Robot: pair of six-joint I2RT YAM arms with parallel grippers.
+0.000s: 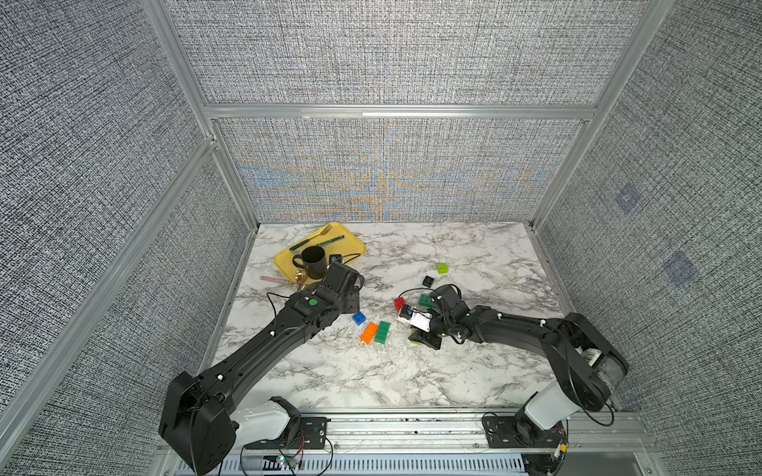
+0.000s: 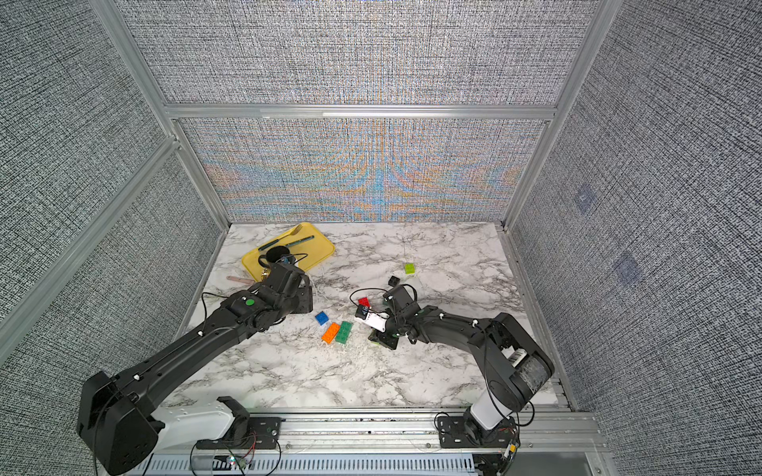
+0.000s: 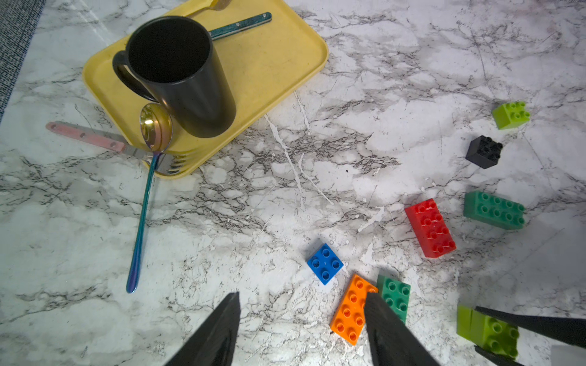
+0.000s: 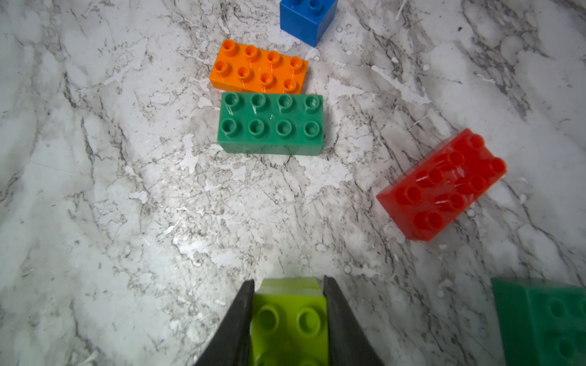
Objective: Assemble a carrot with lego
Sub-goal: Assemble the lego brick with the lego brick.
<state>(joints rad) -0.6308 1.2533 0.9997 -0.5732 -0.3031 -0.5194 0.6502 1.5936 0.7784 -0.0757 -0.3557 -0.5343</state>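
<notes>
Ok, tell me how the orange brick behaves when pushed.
The orange brick looks rigid and lies flat, studs up: probably slides, not rolls or tips. A dark green brick lies beside it, so a push may shove both.

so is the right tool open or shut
Partly open, and opening: the right tool has a lime brick between its fingers.

Lab cell: aluminium-framed fabric walls [image 1: 391,53], marble tabletop [image 1: 474,263].

Left arm [image 1: 264,346], right arm [image 1: 515,329]: black, white bases, black cables.
</notes>
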